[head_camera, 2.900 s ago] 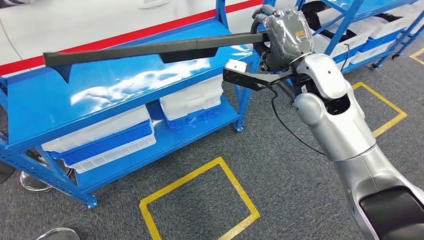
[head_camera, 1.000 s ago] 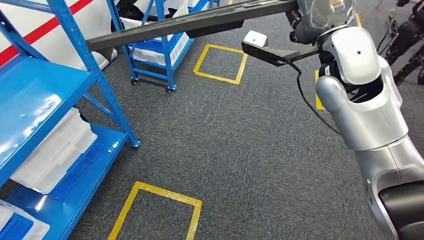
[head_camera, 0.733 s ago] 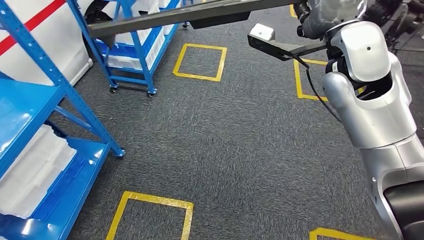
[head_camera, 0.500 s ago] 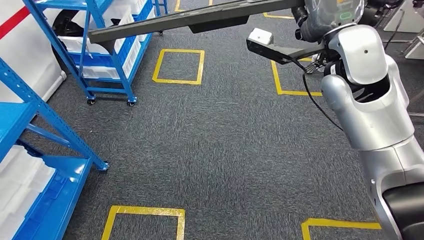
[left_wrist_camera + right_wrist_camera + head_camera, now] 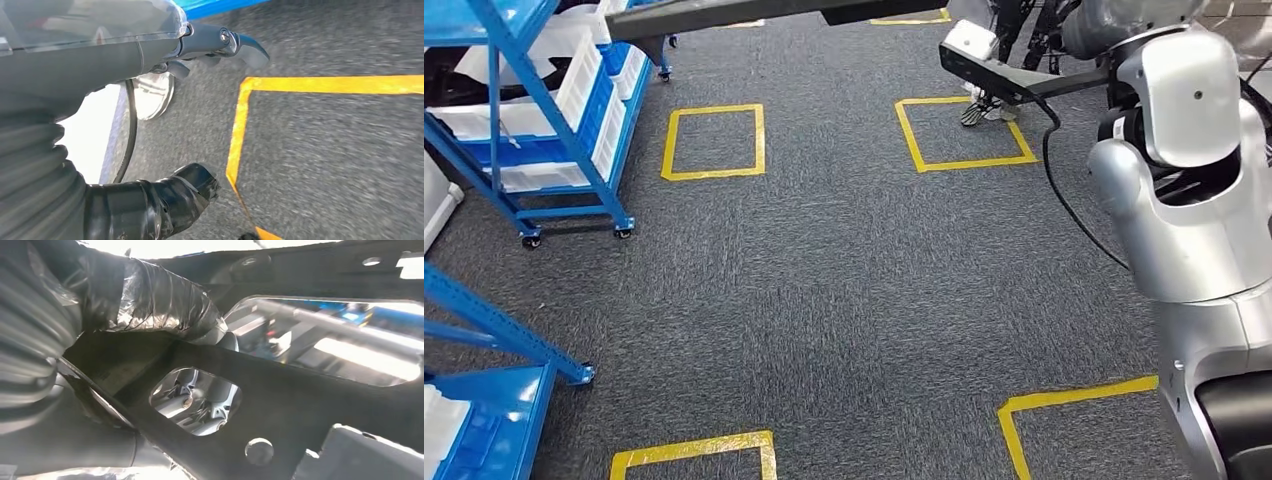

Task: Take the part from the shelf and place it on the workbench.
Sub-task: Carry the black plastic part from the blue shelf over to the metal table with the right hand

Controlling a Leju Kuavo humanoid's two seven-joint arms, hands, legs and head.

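Looks like the carry step: the right hand is clamped on the long black part, held high above the grey carpet, left hand hanging loose with nothing in it, so next it needs to find the workbench.

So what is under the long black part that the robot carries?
Under the black part lie grey carpet and yellow floor squares. Its far end passes over a blue shelf cart; the right hand covers the gripped end.
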